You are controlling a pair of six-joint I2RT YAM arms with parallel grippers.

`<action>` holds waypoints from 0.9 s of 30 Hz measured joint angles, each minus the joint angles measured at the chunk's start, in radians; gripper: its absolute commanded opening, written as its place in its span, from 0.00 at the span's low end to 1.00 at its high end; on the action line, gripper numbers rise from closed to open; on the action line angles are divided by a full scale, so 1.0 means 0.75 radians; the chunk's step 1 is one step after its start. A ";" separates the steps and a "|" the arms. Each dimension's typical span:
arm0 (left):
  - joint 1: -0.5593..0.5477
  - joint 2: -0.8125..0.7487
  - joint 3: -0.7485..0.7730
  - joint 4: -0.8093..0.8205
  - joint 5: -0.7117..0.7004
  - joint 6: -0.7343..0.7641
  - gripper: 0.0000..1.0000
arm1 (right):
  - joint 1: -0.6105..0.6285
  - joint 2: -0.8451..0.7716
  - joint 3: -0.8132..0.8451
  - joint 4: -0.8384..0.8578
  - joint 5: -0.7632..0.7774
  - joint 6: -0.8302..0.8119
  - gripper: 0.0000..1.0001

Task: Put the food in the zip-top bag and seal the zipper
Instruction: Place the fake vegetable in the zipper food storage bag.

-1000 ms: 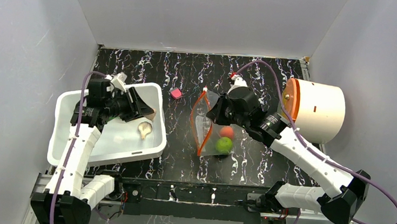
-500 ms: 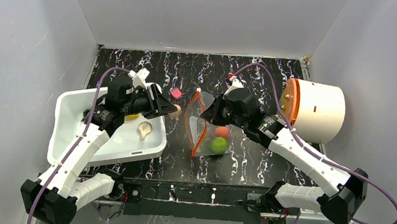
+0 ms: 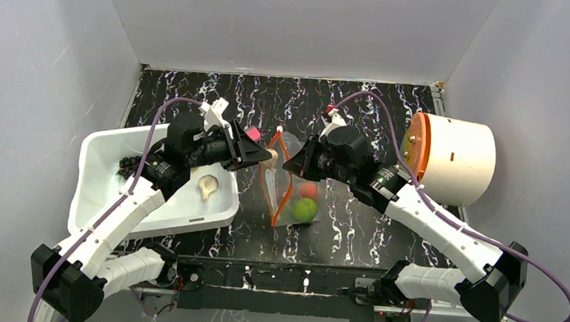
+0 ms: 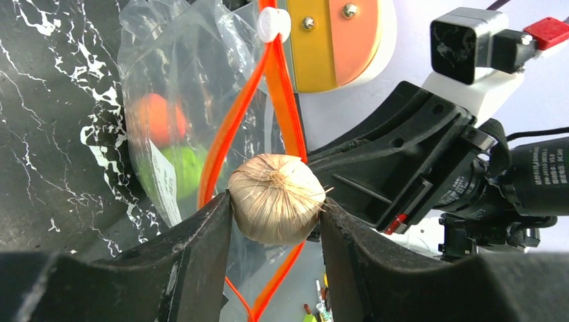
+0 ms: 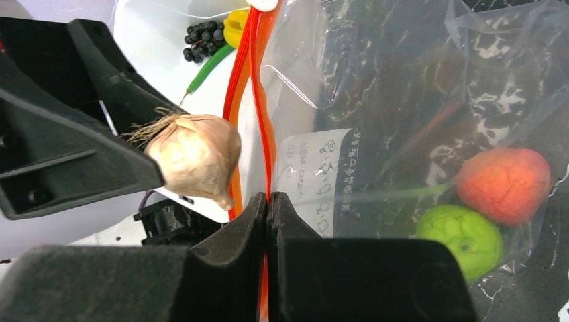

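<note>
The left gripper (image 3: 260, 156) grips the beige garlic (image 4: 276, 198) just at the zip-top bag's (image 5: 376, 100) mouth. The right gripper (image 5: 268, 201), pinched tight on one zipper (image 5: 245, 80) lip, holds open a narrow slit. The orange ball (image 5: 504, 184) and the green ball (image 5: 459, 239) lie inside.

This is a robotics lab test cell: plain grey-white panel walls (image 3: 43, 46) box in a black, white-veined marble-pattern tabletop (image 3: 380, 107). Two white-and-black robot arms (image 3: 113, 216) (image 3: 433, 217) trailing purple cables (image 3: 367, 91) are bolted to a dark frame rail (image 3: 280, 272) at its near edge. The props are staged: a white plastic bin (image 3: 96, 191) and a clear crinkly zip-top bag (image 3: 287, 185) of small toy foods (image 3: 305, 208).
</note>
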 measured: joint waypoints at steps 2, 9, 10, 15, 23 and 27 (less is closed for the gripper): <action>-0.008 0.005 -0.005 0.004 -0.015 -0.006 0.35 | -0.001 0.000 0.000 0.010 -0.021 0.009 0.00; -0.017 0.018 -0.017 0.000 -0.076 0.001 0.35 | 0.001 0.000 -0.002 0.024 -0.060 0.034 0.00; -0.018 0.020 -0.024 0.000 -0.085 0.002 0.35 | 0.001 0.000 -0.004 0.030 -0.062 0.035 0.00; -0.024 0.028 -0.037 -0.037 -0.140 0.019 0.36 | 0.001 -0.003 -0.022 0.044 -0.069 0.039 0.00; -0.034 0.041 -0.037 -0.052 -0.168 0.023 0.40 | 0.002 -0.016 -0.066 0.071 -0.091 0.045 0.00; -0.041 0.048 -0.037 -0.052 -0.174 0.019 0.41 | 0.003 -0.016 -0.066 0.082 -0.104 0.053 0.00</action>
